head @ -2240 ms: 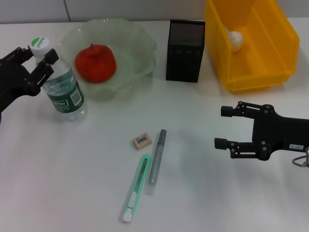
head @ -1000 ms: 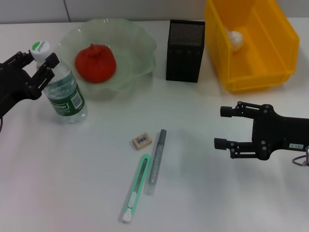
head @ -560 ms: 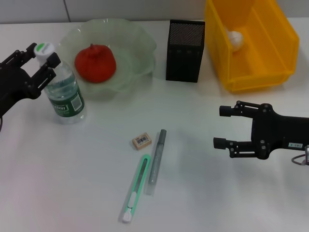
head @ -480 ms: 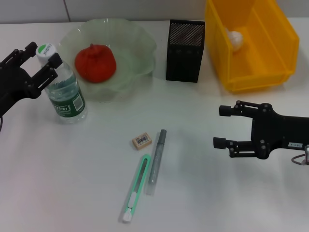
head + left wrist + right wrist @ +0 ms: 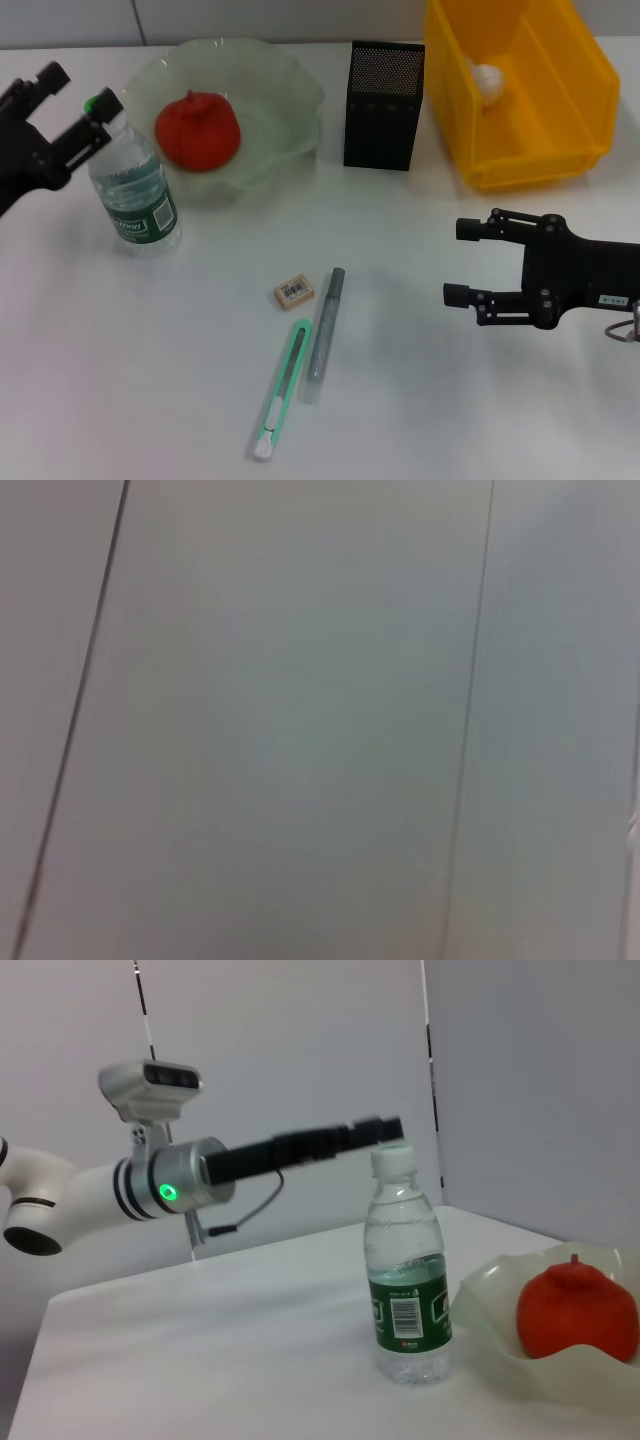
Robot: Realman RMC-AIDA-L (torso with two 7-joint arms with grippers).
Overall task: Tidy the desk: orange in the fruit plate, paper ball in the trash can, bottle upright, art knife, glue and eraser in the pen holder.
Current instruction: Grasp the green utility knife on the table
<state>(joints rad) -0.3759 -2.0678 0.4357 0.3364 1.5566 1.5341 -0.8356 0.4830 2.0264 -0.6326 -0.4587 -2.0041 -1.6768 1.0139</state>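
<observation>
beside the fruit plate (image 5: 300,100) the water bottle (image 5: 132,185) stands upright, left gripper (image 5: 62,108) spread open just above its cap (apparently releasing); right gripper (image 5: 470,262) hovers open.

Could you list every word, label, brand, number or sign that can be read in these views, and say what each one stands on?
None can be read for certain.
Bottle: green label with white lettering and a barcode, too blurred to read in either view.
Eraser: a small dark print, too small to read.
Right pincer: a small white sticker on its body, unreadable.
Art knife, glue stick, pen holder: no text visible.
</observation>
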